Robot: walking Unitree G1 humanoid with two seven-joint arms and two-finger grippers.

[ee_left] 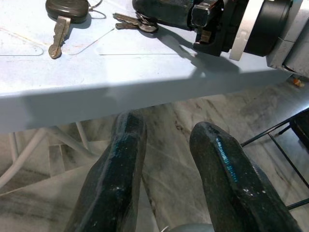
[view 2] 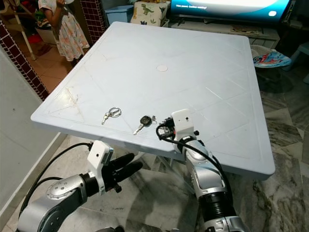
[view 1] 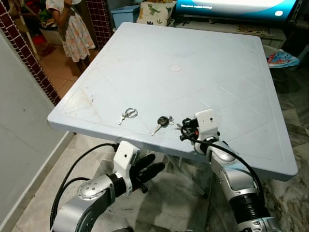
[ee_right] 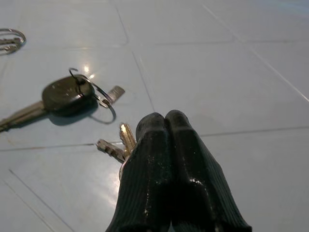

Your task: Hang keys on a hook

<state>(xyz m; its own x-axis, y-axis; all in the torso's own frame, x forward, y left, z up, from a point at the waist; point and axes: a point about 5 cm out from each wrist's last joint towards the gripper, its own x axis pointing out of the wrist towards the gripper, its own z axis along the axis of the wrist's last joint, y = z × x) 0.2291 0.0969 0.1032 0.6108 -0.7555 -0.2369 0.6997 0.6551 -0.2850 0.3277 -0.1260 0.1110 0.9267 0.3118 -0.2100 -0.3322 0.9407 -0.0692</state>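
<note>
**Keys on the near edge of the table, no hook anywhere I can spot**

Closest is the left gripper (view 1: 153,165), held just in front of the near edge of the table (view 1: 203,53) with its two black fingers (ee_left: 219,159) spread apart and holding nothing. It's basically parked over the marble floor (view 2: 159,193).

The right gripper (ee_right: 161,126) is lying low on the table right at that near edge, fingers pressed flat together. A small bunch of keys (ee_right: 118,142) pokes out from just beneath and beside the tips, touching or nearly so. Whether anything is actually pinched between them I can't tell; it looks more like they're sitting on top of the bunch.

Further along the near edge toward the left corner is a black-headed key (view 1: 161,122) on a wire ring, and beyond that a small key on a ring (view 1: 128,114). All three sets lie apart from each other.

My take on handling: this stuff is light, hard metal, flat against slick plastic, so it'll skate away rather than lift if you push it. Blades are too thin to get under. I'd go for the ring or the chunky black head, since the ring has to go over the hook anyway. Loose keys will dangle and swing.

Someone in a floral dress (view 1: 72,29) stands past the far left corner.
</note>
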